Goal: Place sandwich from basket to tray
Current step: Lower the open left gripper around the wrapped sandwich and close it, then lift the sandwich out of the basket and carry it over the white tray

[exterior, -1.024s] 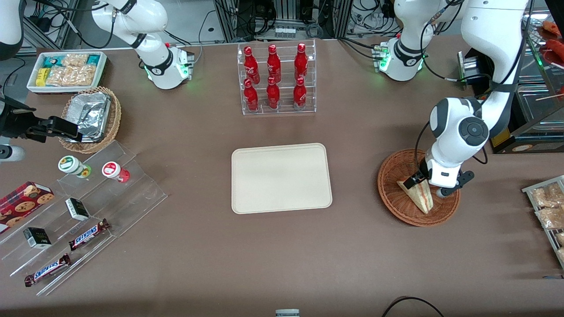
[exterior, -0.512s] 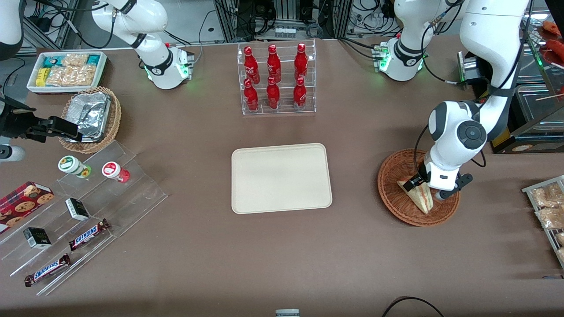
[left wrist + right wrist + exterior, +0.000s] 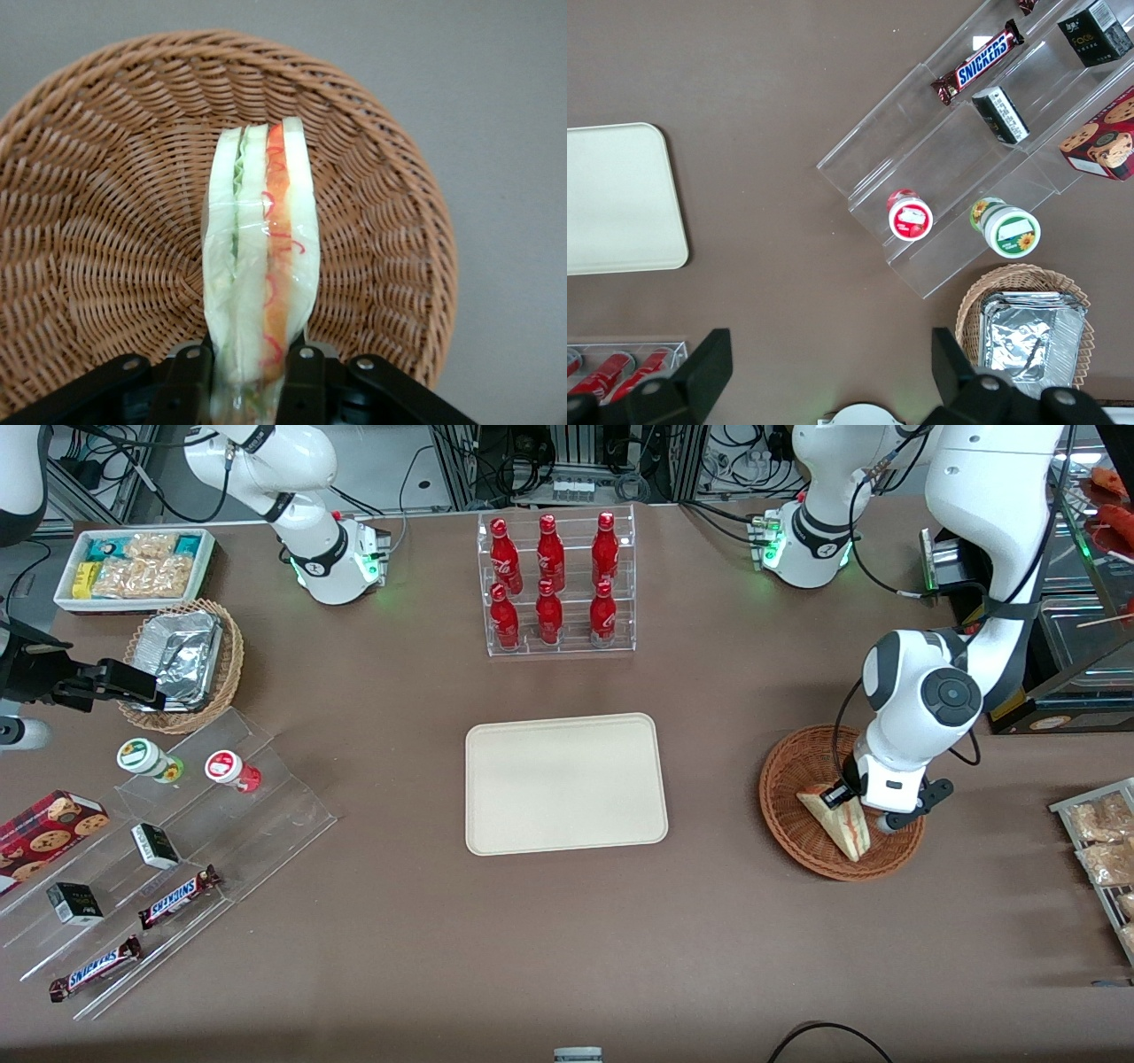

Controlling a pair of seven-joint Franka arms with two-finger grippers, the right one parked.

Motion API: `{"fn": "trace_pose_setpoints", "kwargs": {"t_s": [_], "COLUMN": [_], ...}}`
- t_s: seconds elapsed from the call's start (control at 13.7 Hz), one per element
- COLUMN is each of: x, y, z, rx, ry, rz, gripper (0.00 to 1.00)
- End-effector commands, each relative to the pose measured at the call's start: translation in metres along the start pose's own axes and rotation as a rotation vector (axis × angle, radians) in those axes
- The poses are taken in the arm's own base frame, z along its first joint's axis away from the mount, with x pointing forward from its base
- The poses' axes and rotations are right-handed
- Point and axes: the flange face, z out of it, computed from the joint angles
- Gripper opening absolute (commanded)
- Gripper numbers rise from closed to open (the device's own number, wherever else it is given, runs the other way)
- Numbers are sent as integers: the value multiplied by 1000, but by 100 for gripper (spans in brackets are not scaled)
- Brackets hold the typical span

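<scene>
Soft, film-wrapped bread makes the sandwich (image 3: 261, 266) light, squashy, probably slippery. The gripper (image 3: 245, 367), over the basket (image 3: 788, 828), is clamped on its broad faces, a sensible hold.

Gripper (image 3: 248, 372) fingers (image 3: 189, 381) clamp sandwich (image 3: 261, 266), seemingly upright, in basket (image 3: 106, 221).

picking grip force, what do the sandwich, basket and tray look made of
Sandwich: soft pale bread with green and red filling, seemingly in glossy clear film, judging by its sheen. The gripper is shut on its end.
Basket: reddish-brown woven wicker, going by the ribbed weave.
Tray: smooth matte cream surface, probably plastic.
</scene>
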Motion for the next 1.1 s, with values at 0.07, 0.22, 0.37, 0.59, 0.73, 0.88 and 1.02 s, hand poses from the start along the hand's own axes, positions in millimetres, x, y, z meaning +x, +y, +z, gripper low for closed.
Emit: {"fn": "trace_pose_setpoints", "kwargs": {"t_s": [0.07, 0.22, 0.37, 0.59, 0.73, 0.88, 1.02], "x": [-15, -35, -75, -149, -202, -235, -275], "y": [36, 74, 126, 200, 246, 285, 321], "z": [-68, -98, -126, -138, -127, -111, -94], "rx": [62, 93, 115, 85, 71, 49, 25], "ry": [10, -14, -29, -18, -15, -15, -36], "rz": [90, 141, 220, 374, 460, 509, 491], "gripper": [0, 0, 0, 0, 0, 0, 0]}}
